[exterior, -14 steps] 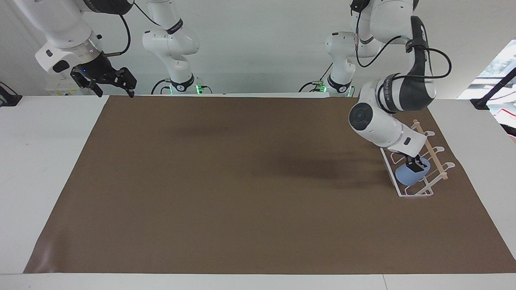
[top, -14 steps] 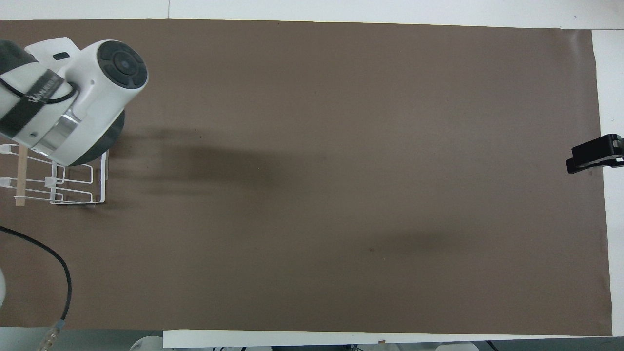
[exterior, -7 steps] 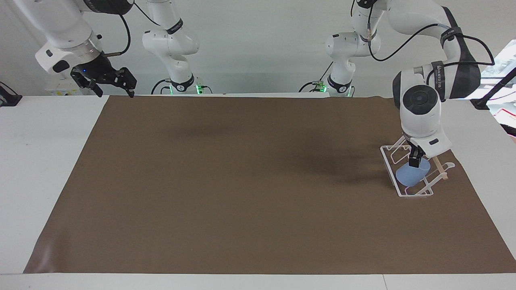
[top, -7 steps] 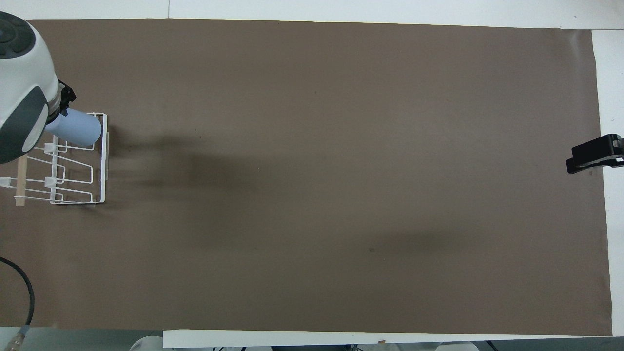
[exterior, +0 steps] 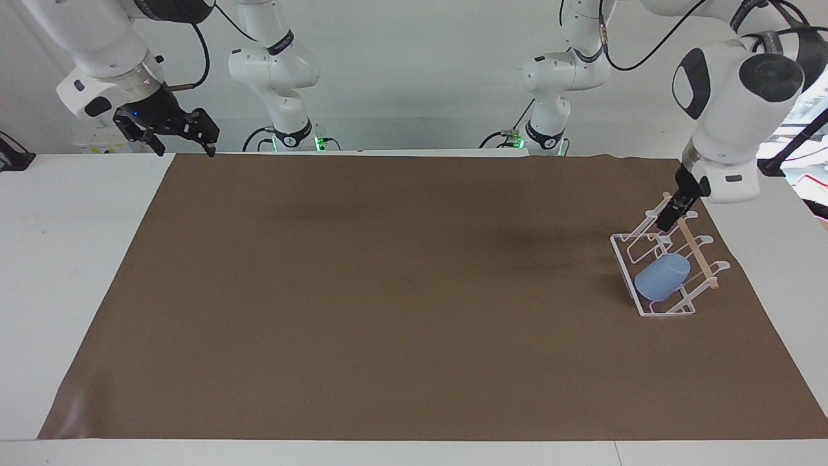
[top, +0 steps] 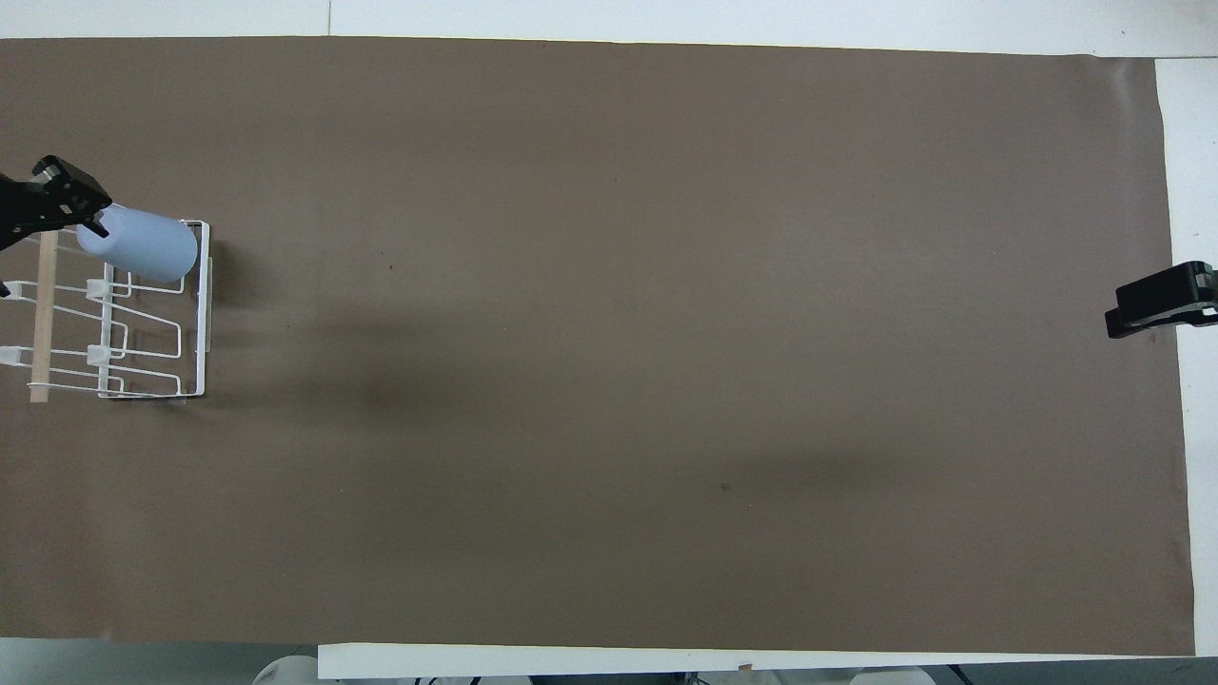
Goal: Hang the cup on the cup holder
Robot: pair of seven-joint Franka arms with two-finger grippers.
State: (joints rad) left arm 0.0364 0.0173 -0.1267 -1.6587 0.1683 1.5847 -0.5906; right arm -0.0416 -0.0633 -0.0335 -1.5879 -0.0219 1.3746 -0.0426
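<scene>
A: So the left tool (exterior: pixel 669 215) has let go and lifted. Half a second ago it was down on the cup (exterior: pixel 662 276); now it hangs above the holder (exterior: pixel 624 260), over the end farther from the robots, with nothing in it.

B: Are its fingers wide or narrow?

A: Wide, even if they read as one dark tip from the front. It is clearly apart from the cup, though.

B: And the cup?

A: Seated on the holder, slanted over a prong at the end farther from the robots, base pointing away from the middle of the surface. It has not shifted since the tool left, so I judge the hanging done; only the retreat remains.

B: Anything in the way of that retreat?

A: The wooden rod (exterior: pixel 692 243) and the prong tips sit just under the tool, so rising straight up looks safer than sweeping sideways. Above it is open air.

B: How about edges?

A: The holder stands near the edge of the brown mat (exterior: pixel 388 310) at the left arm's end of the surface, with a strip of white surface (exterior: pixel 773 259) past it. A knock that way could slide it off the mat. Toward the middle the mat gives wide open room.

B: The right tool (exterior: pixel 184 139)?

A: Waiting, raised over the mat's edge at its own end, fingers spread wide, holding nothing.
</scene>
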